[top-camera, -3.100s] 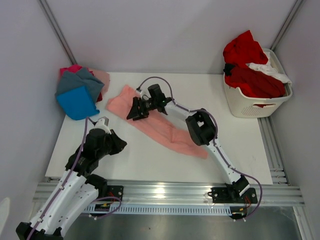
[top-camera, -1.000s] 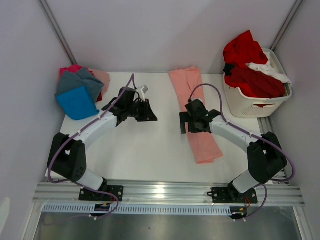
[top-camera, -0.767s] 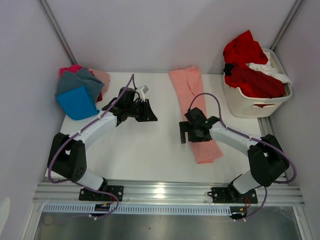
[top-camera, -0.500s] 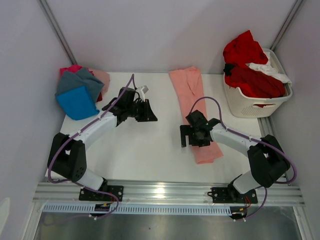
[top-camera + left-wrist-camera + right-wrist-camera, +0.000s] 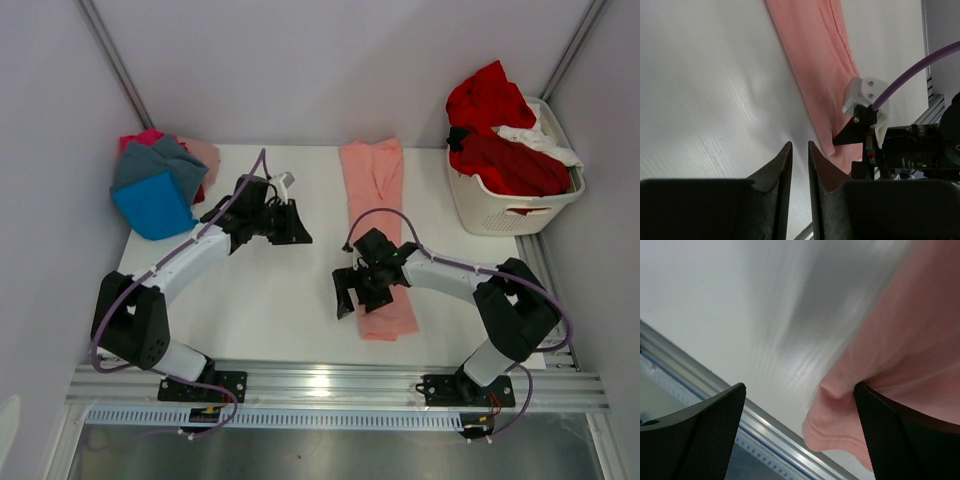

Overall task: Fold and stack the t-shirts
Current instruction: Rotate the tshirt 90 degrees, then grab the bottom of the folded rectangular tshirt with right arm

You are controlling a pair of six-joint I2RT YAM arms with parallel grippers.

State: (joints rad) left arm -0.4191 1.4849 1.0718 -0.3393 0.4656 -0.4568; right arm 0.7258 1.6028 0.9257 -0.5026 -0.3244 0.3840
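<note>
Your right hand (image 5: pixel 349 296) spread at salmon shirt's (image 5: pixel 377 215) near-left edge; left hand (image 5: pixel 291 226) nearly closed, empty; basket (image 5: pixel 505 215) far right.

The white table (image 5: pixel 300 300) carries a long salmon-pink t-shirt (image 5: pixel 378 180), a folded shirt stack (image 5: pixel 158 185) and a laundry basket (image 5: pixel 510 205).

Since three seconds ago: long salmon-pink cloth t-shirt (image 5: pixel 379 230) swung from a diagonal lie across the desk (image 5: pixel 270 300) to a near-straight strip running front to back. Over the last second: right end effector (image 5: pixel 347 297) slid nearer and leftward along the strip's near end, near end dragged left with it. Left end effector (image 5: pixel 291 226) barely shifted.
</note>
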